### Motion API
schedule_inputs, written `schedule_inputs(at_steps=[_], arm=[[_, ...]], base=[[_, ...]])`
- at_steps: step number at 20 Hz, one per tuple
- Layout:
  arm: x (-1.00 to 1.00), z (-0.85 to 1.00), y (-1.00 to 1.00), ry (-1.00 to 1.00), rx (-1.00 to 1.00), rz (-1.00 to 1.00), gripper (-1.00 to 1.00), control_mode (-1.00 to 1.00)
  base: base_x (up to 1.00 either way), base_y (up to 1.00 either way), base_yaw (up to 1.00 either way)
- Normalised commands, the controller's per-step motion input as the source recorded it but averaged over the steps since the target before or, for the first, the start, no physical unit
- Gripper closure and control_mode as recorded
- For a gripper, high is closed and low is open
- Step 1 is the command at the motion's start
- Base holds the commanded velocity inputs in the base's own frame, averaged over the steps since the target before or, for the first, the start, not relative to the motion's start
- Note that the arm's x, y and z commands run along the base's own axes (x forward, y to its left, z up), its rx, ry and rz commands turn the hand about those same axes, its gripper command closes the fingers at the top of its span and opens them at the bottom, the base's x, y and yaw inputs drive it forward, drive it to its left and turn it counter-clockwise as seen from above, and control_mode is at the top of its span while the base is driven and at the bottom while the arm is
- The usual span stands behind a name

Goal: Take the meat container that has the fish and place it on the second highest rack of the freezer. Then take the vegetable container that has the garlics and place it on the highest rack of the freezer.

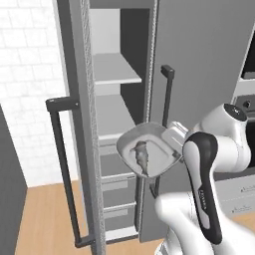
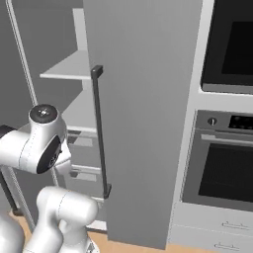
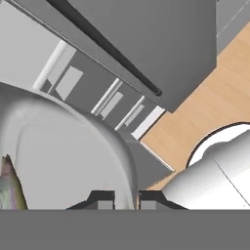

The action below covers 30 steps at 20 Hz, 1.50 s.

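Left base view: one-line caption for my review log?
Gripper holds the meat container with the fish before the open freezer.

The white arm rises from the base, elbow bent high, forearm reaching forward and left. The gripper sits level with the wrist, its fingers closed on the rim of the dish, holding it tilted.

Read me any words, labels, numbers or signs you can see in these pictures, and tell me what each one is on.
None can be read.
Arm: a line of small marks down its dark cover, too small to read.
Oven: its control panel display shows faint marks, too blurred to read.
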Motion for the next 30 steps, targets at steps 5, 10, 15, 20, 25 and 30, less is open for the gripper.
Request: schedule_inputs(at_steps=[5, 10, 15, 20, 25, 30], arm=[[0.00, 0.00, 0.00, 0.00, 0.00, 0.00, 1.00, 1.00], [0.15, 0.00, 0.26, -0.03, 0.00, -0.14, 1.00, -1.00], [0.53, 0.00, 0.72, -0.09, 0.01, -0.52, 1.00, -1.00], [0.87, 0.00, 0.07, 0.03, 0.17, -0.40, 1.00, -1.00], [0.60, -0.13, -0.38, 0.08, 0.04, 0.00, 1.00, -1.00], [0.26, -0.18, 0.32, 0.03, 0.04, 0.09, 1.00, -1.00]], base=[[0.30, 0.38, -0.20], [0.31, 0.23, -0.18], [0.00, 0.00, 0.00], [0.00, 0.00, 0.00], [0.00, 0.00, 0.00], [0.00, 0.00, 0.00]])
